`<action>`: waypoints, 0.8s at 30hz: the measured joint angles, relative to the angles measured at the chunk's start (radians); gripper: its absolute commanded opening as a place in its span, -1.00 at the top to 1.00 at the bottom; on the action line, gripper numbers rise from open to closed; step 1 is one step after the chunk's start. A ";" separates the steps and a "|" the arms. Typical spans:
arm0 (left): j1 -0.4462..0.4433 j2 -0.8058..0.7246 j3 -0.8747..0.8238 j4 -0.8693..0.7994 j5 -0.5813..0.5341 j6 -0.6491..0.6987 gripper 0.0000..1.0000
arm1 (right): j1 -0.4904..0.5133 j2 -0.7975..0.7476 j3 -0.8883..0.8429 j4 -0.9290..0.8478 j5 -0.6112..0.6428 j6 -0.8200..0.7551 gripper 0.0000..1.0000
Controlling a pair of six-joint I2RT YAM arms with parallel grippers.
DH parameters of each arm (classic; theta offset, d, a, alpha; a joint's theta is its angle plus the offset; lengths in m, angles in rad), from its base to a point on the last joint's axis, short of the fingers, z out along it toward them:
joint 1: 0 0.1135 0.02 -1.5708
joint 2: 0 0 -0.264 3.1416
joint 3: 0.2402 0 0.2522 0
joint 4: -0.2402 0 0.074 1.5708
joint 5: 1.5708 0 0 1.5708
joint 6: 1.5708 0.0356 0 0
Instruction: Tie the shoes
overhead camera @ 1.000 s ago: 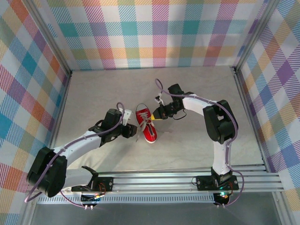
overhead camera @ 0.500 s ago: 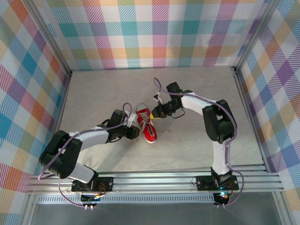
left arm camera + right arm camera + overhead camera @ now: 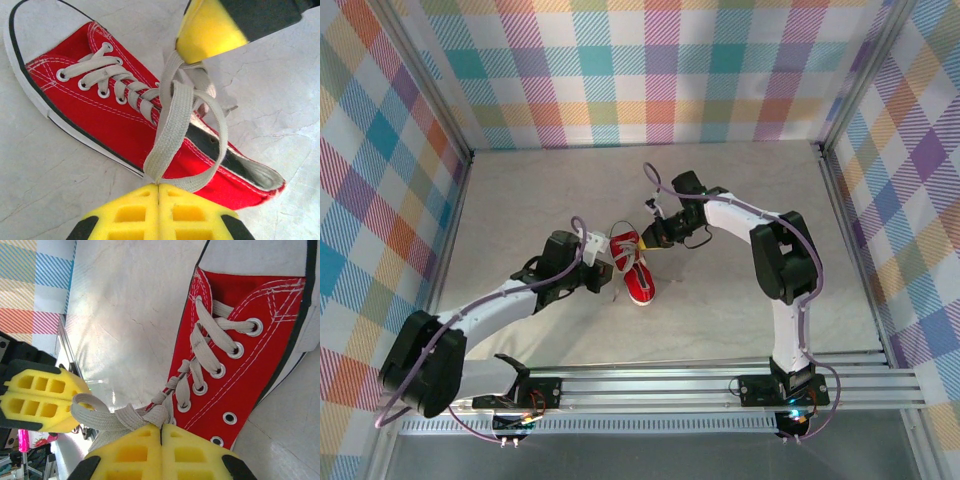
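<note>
The small red sneaker (image 3: 638, 281) lies mid-table with its white toe toward the back. My left gripper (image 3: 609, 273) sits at the shoe's left side, and in the left wrist view this gripper (image 3: 159, 186) is shut on a loop of whitish-grey lace (image 3: 172, 125) across the red canvas (image 3: 100, 115). My right gripper (image 3: 646, 243) is at the shoe's right side. In the right wrist view it (image 3: 161, 426) is shut on a knotted bunch of lace (image 3: 125, 415) beside the eyelets of the sneaker (image 3: 260, 370). The laces hang in loose loops between both grippers.
The grey table (image 3: 740, 200) is walled by plaid panels (image 3: 650, 70) at the back and sides. A metal rail (image 3: 720, 385) with the arm bases runs along the near edge. The shoe and both grippers sit close together in the middle.
My right gripper has crept a little left and toward the back with its lace. My left arm dipped low half a second ago and has risen back; its gripper stays at the shoe's left side.
</note>
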 measured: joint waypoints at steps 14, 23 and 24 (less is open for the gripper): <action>-0.262 0.040 0.049 -0.019 -0.121 -0.076 1.00 | 0.059 0.076 0.147 -0.074 0.030 -0.063 1.00; -0.309 0.199 0.166 0.037 -0.133 -0.114 1.00 | 0.098 0.090 0.190 -0.108 0.068 -0.113 1.00; -0.317 0.216 0.179 0.040 -0.133 -0.117 1.00 | 0.102 0.090 0.190 -0.108 0.075 -0.119 1.00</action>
